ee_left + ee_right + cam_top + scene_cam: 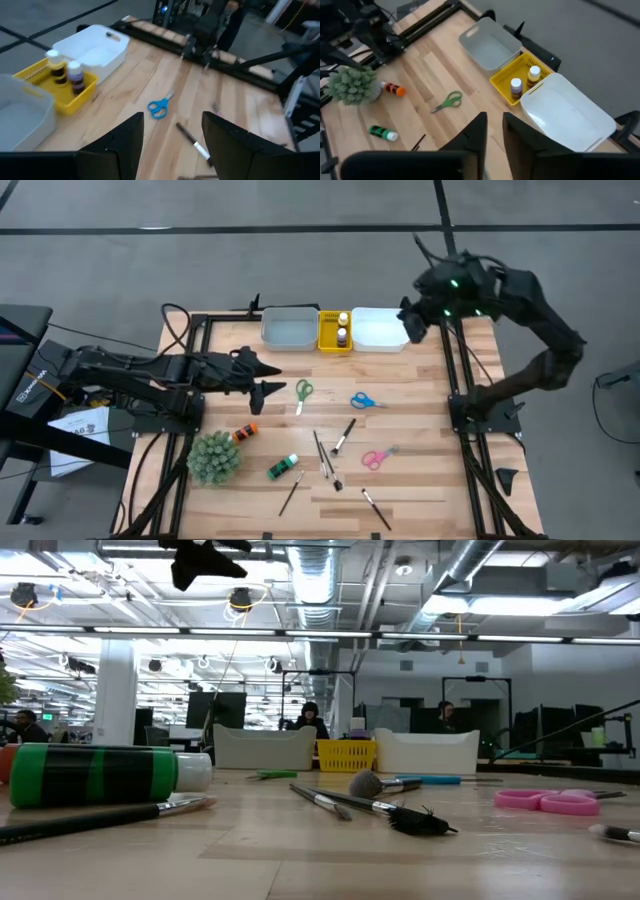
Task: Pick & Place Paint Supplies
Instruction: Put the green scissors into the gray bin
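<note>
An open workspace with ceiling pipes and strip lights stretched behind the wooden table, and three people showed far off in the low view. Along the table's far edge stood a grey tray, a yellow tray and a white tray, side by side. Two small bottles stood upright inside the yellow tray, both white-capped.

The rest of the paint supplies lay loose on the boards. Green-handled scissors rested near the middle, blue-handled scissors to their right, and pink-handled scissors nearer the front. An orange bottle lay on its side just beside the spiky green plant ball. A green bottle with black bands and a white cap lay flat close by. Several thin dark-handled brushes were scattered around the centre and front, some crossing each other.

The left gripper hung over the table's left part, near the green scissors, its fingers spread apart and empty. The right gripper was raised over the white tray, its fingers standing close together with a narrow gap and holding nothing.
</note>
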`<action>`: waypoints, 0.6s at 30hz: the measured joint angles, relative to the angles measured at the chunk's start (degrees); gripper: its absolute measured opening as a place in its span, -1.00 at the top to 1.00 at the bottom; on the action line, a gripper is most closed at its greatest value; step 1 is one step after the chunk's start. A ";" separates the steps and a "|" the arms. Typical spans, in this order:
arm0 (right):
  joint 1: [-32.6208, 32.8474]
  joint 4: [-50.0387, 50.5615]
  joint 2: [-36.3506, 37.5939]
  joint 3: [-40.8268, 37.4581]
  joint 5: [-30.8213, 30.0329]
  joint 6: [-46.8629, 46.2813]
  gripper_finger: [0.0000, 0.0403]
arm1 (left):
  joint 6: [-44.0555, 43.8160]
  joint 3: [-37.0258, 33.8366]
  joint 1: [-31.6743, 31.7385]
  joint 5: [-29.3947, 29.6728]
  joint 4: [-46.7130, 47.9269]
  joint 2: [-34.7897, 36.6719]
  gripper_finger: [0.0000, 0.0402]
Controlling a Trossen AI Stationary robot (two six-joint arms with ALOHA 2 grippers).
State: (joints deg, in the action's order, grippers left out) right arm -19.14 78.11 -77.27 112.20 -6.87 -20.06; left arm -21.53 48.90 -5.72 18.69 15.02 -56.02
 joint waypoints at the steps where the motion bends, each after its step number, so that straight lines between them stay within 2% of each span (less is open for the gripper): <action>1: 1.59 0.24 0.70 0.00 -2.08 -1.06 0.66 | -0.04 0.00 0.00 -0.20 -1.03 -0.42 0.03; 4: 5.20 0.59 2.59 0.00 -7.16 -3.32 0.55 | 0.26 0.00 0.02 -0.54 -5.01 -2.36 0.03; 7: 7.50 0.62 3.73 0.00 -9.74 -3.36 0.45 | 2.99 0.00 0.00 1.22 -9.09 -5.06 0.03; 11: 8.24 1.79 4.36 -0.02 -10.49 -3.18 0.35 | 3.65 0.11 0.30 4.73 -15.49 -10.07 0.03; 18: 8.26 2.68 5.52 -0.01 -10.46 -1.62 0.26 | 8.88 2.22 0.44 5.53 -16.45 -20.85 0.03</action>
State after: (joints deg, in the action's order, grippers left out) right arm -10.87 80.79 -71.75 112.19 -17.33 -21.69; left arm -12.65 51.13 -5.28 24.23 -1.43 -76.86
